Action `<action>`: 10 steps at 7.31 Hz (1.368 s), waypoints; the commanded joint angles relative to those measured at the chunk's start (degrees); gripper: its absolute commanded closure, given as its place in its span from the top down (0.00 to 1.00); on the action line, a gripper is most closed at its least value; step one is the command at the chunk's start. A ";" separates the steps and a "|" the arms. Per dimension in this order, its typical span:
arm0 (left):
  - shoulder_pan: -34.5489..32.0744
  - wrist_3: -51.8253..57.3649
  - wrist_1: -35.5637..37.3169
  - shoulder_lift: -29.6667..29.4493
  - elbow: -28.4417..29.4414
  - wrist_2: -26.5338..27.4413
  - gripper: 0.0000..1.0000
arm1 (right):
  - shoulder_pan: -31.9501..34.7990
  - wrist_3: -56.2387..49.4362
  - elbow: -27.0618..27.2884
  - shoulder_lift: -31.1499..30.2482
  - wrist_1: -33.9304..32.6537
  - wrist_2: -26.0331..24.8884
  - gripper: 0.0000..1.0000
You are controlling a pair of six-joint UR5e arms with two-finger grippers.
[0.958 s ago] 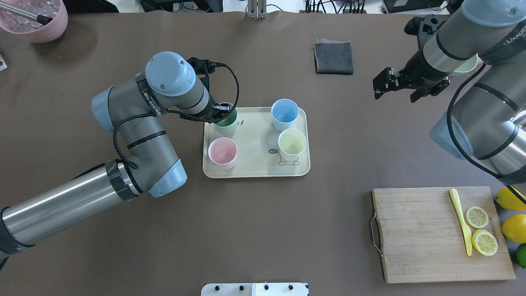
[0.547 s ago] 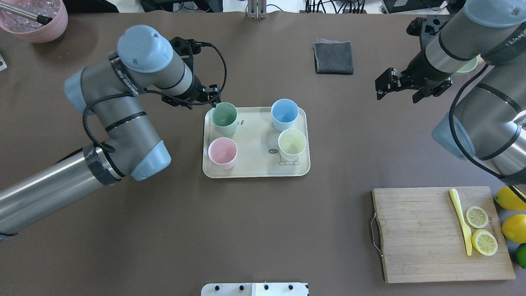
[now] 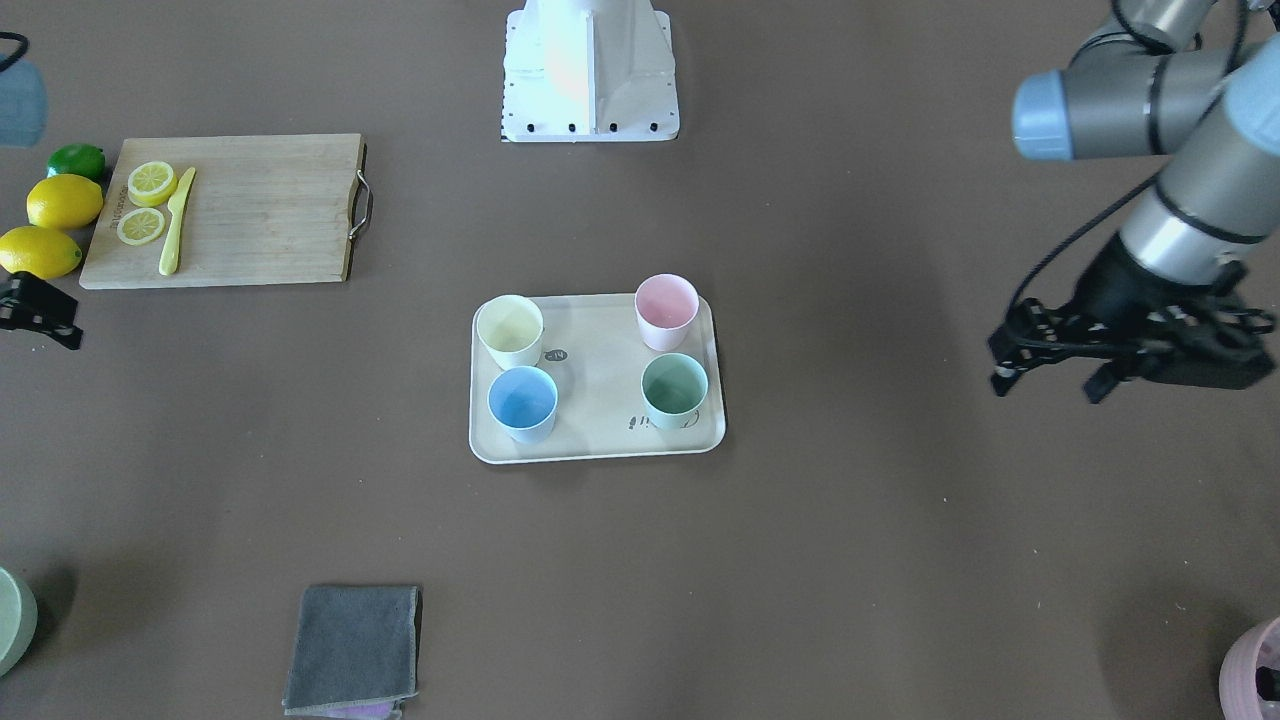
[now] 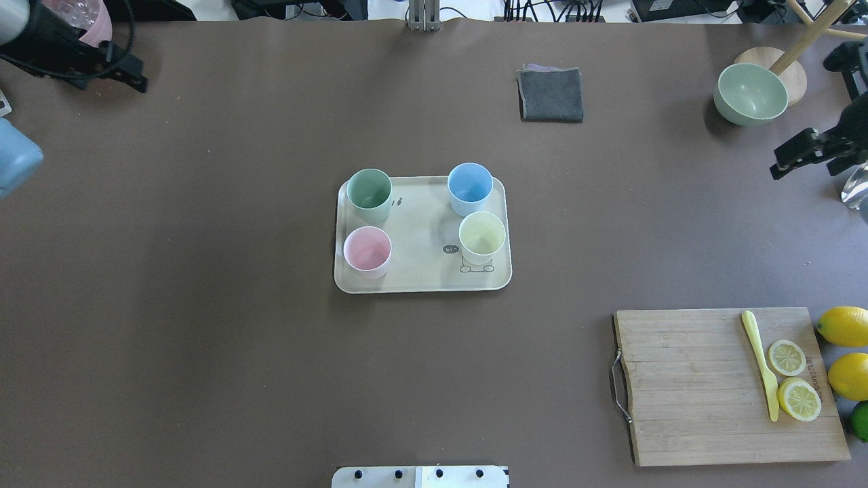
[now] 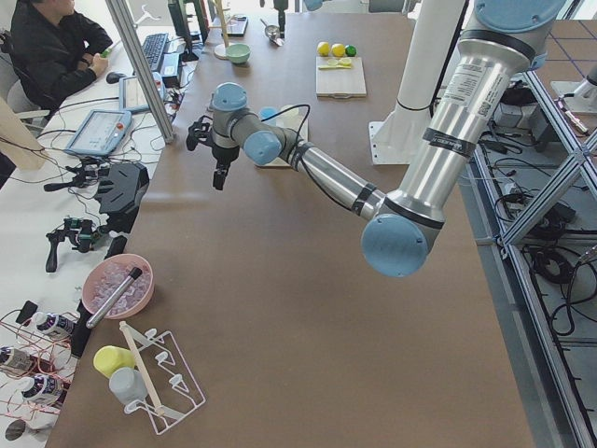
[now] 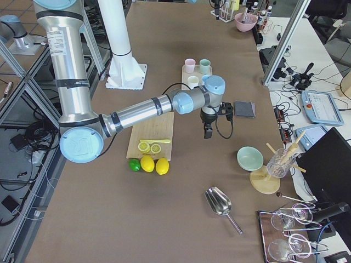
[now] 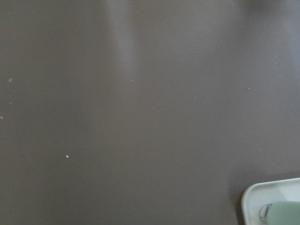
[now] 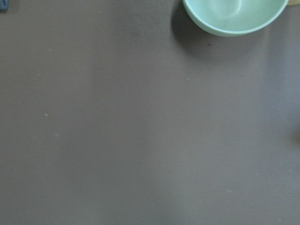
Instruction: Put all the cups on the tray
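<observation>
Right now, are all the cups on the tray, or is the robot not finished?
Done: the green cup, blue cup, yellow cup and pink cup all stand upright on the tray. In hand: nothing; the left gripper and right gripper hang open and empty, well away from it. Left: nothing I can see; the job looks finished.

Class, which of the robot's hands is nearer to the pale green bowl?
Right. The right hand hangs close to the pale green bowl, on the robot's side of it; the left hand is far off, beyond the tray.
</observation>
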 commanded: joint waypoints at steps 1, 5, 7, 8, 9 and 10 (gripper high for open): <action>-11.43 16.97 0.23 7.65 0.93 -2.80 0.98 | 11.73 -16.27 -7.62 -3.32 0.12 4.96 1.00; -17.60 25.49 0.04 18.04 1.38 -3.34 0.98 | 21.16 -21.68 -11.35 -4.80 -0.23 3.48 1.00; -20.59 25.61 0.58 18.22 4.70 -8.05 0.98 | 23.80 -22.66 -10.82 -6.92 -1.01 4.26 1.00; -20.70 25.35 0.58 18.22 4.81 -8.95 0.98 | 23.90 -22.66 -10.99 -6.92 -1.02 4.27 1.00; -20.70 25.26 0.58 18.22 4.81 -8.96 0.98 | 23.90 -22.66 -10.91 -7.01 -1.02 4.27 1.00; -20.70 25.26 0.67 18.22 4.98 -8.88 0.98 | 23.99 -22.57 -10.39 -7.01 -1.02 4.27 1.00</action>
